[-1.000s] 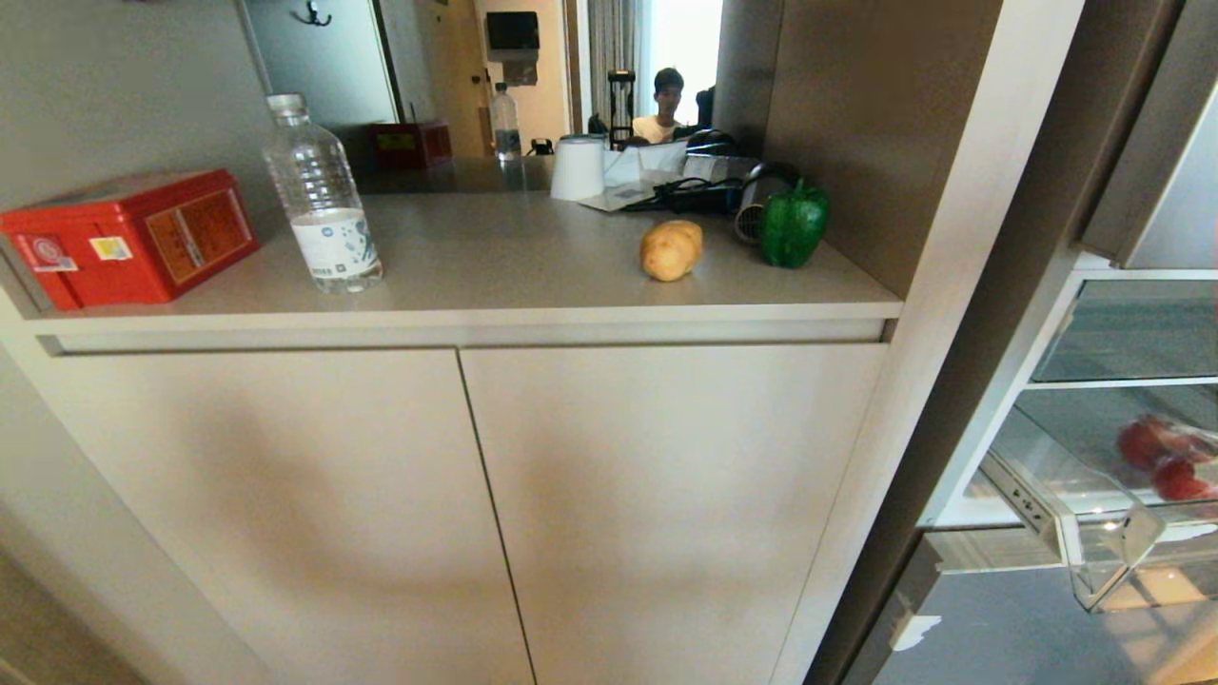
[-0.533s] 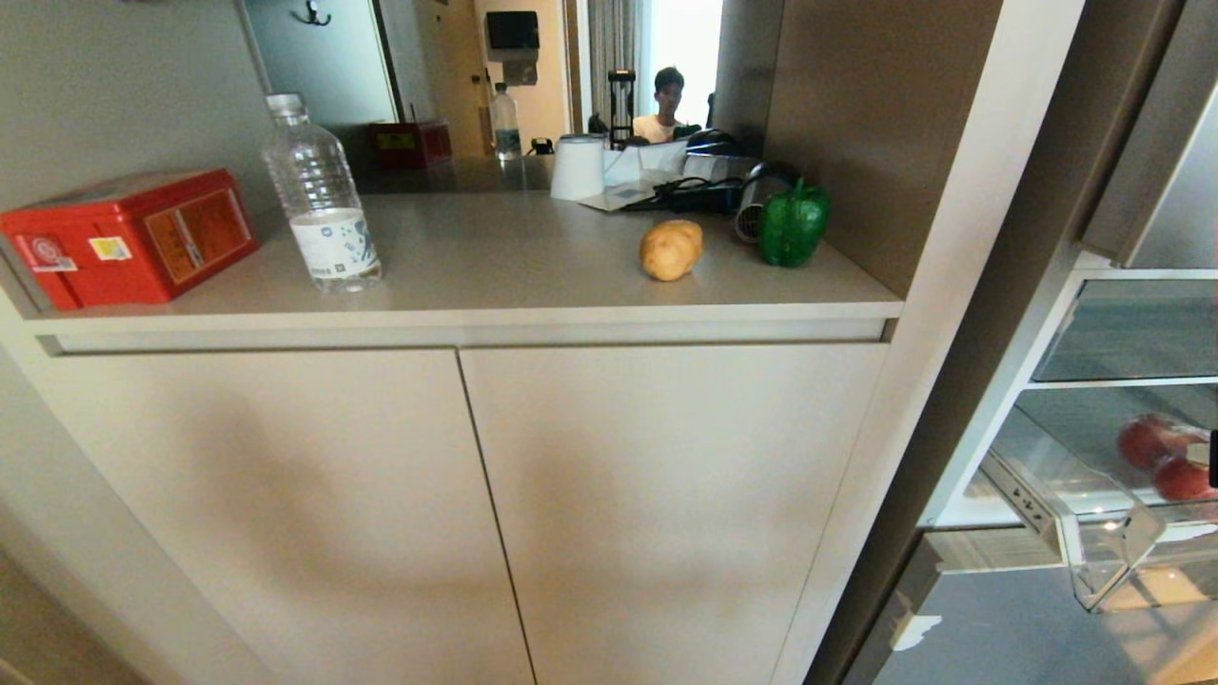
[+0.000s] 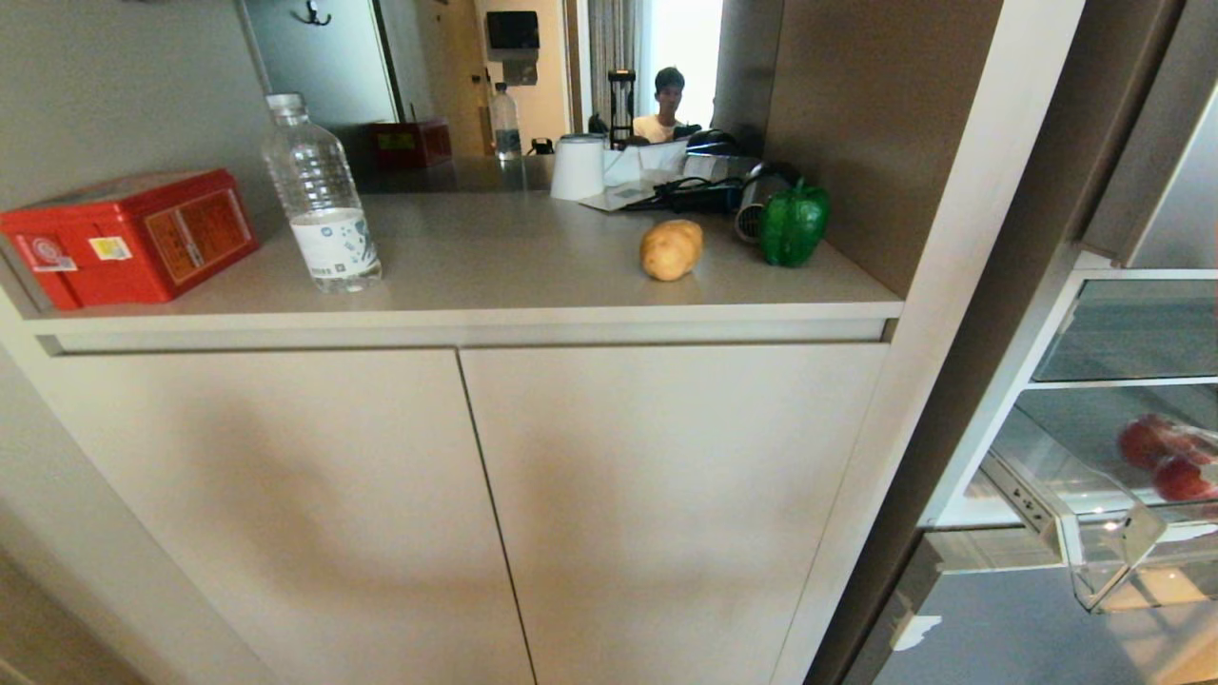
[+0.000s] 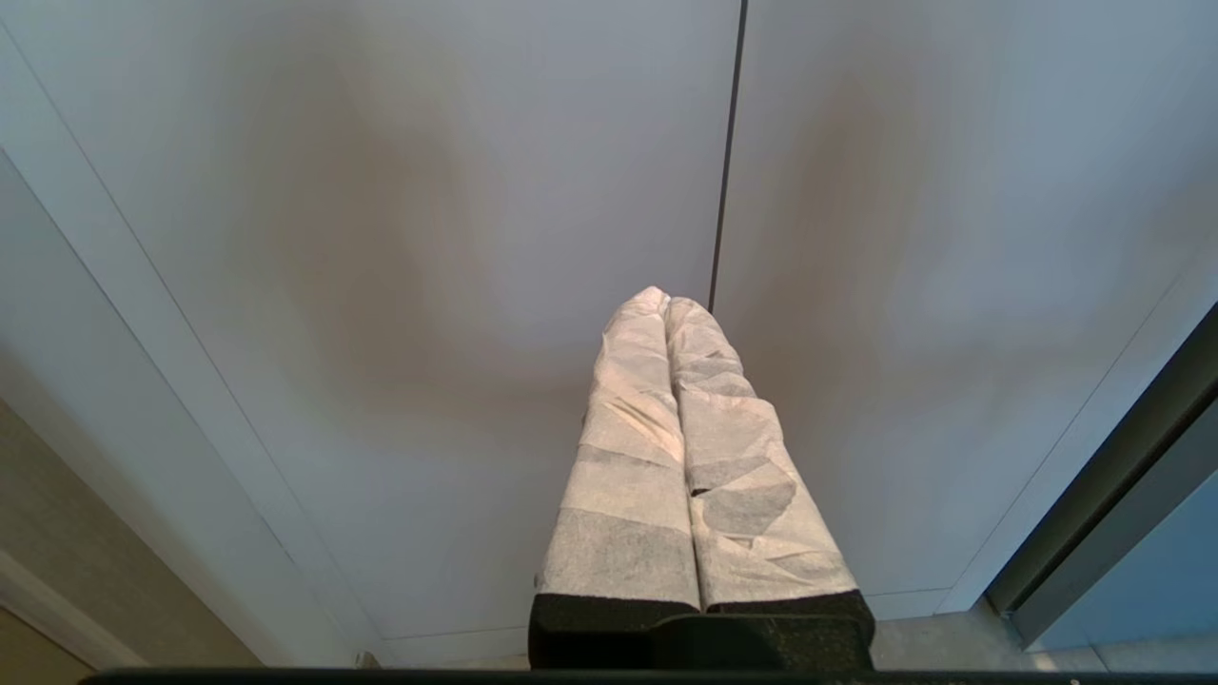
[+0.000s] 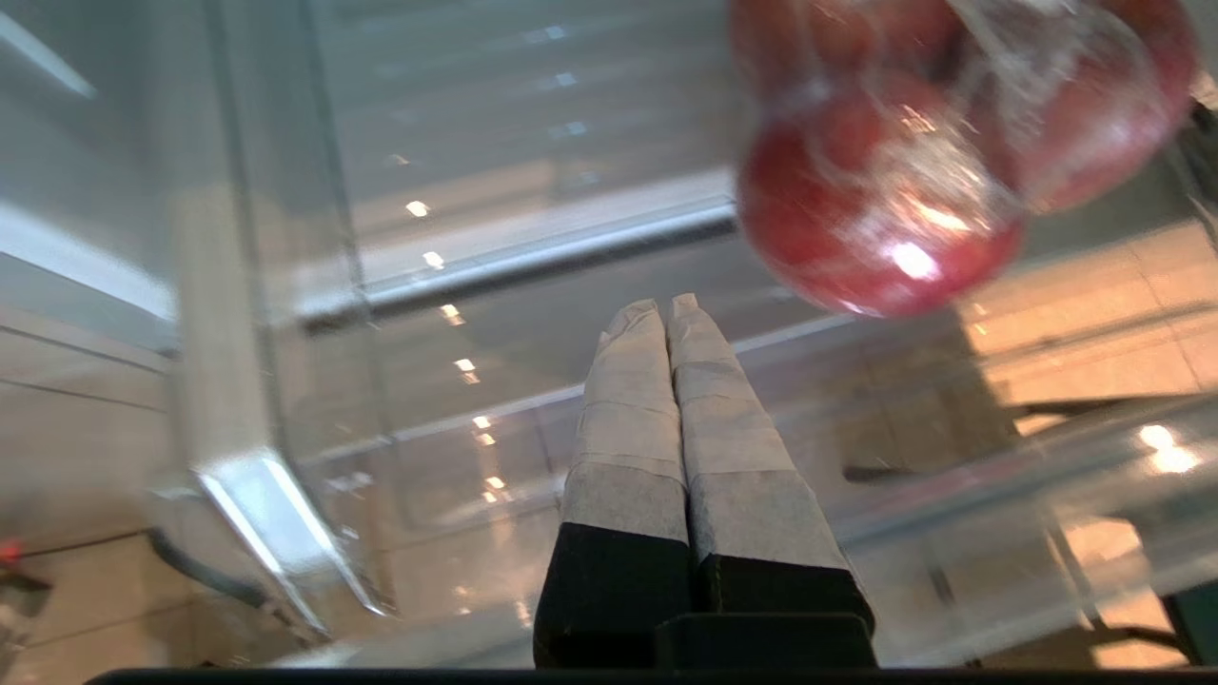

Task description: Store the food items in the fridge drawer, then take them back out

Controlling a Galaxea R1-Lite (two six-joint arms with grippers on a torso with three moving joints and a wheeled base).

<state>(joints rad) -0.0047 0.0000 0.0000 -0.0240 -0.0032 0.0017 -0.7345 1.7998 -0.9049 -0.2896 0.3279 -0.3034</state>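
Head view, food: the potato point(image 3: 671, 249) and the green pepper point(image 3: 793, 224) both sit on the tabletop point(image 3: 495, 262), near its right end, a little apart. Neither is stored yet.
Head view, other things: a water bottle point(image 3: 320, 197) and a red box point(image 3: 128, 236) stand far to the left. Cables and a white cup point(image 3: 579, 167) lie behind the potato.
Head view, drawer: the clear fridge drawer point(image 3: 1109, 542) is low on the right, pulled out, past a tall side wall point(image 3: 952, 285). Red round fruits point(image 3: 1166, 461) sit inside it.
Head view, arms: neither arm shows here.
Left wrist view, left claw point(image 4: 663, 303): clenched tight, holding nothing, parked in front of the cupboard doors point(image 4: 476, 238).
Right wrist view, right claw point(image 5: 663, 311): clenched tight, holding nothing, close to the see-through drawer wall point(image 5: 276, 495), with the red fruits point(image 5: 880, 214) near its tips.
What could go wrong: I think the right claw could bump the clear plastic, because it is hard to see. The round potato could roll off the tabletop edge if it gets nudged. A claw that is not spread wide first will push the food, not grab it.
Room to move: the tabletop is open in front of the food. The side wall sits close to the pepper, so a reach from the right is tight. The drawer looks open on top.
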